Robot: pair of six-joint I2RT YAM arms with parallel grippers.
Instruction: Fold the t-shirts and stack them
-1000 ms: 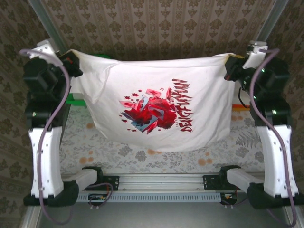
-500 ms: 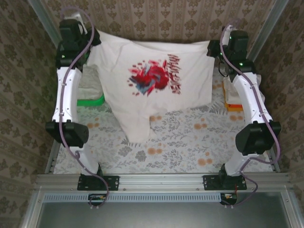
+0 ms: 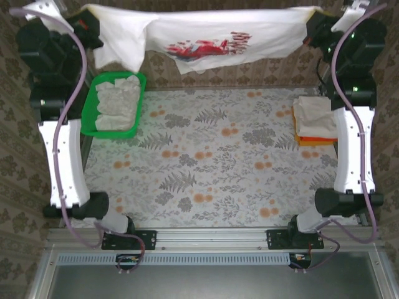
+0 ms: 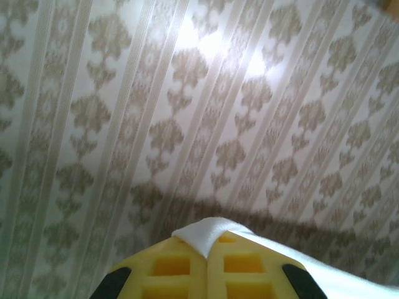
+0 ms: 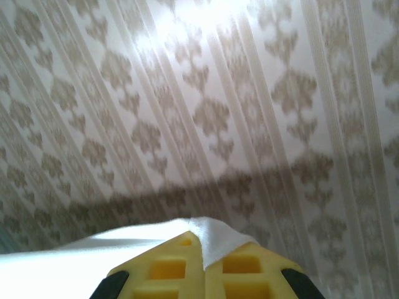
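Plainly, both pairs of jaws are clenched on cloth. At the left gripper (image 4: 207, 258) the yellow pads (image 4: 140, 277) meet with a white corner of the printed t-shirt (image 3: 206, 31) poking up between them. The right gripper (image 5: 204, 258) pinches the opposite corner in the same way.

Between the two grips the upper edge of the shirt runs nearly straight, and the rest hangs below the jaws with the red-and-black print towards the overhead camera. One flap droops lower just inside the left jaws. Holding it by two corners set wide apart lets its own weight draw out the creases. It also keeps the cloth off the table (image 3: 212, 162), which I judge to be preparation for laying it flat to fold.

Ahead of both sets of jaws is patterned wallpaper (image 4: 187, 93).

Beneath the left jaws sits a green basket (image 3: 92, 121) of crumpled off-white t-shirts (image 3: 118, 103), presumably waiting their turn. Beneath the right jaws lies the folded stack (image 3: 315, 115), an off-white shirt on an orange one. Supply on one side and finished pile on the other leave the floral middle of the table for the fold. The task looks partway done, with this shirt at the spreading step.
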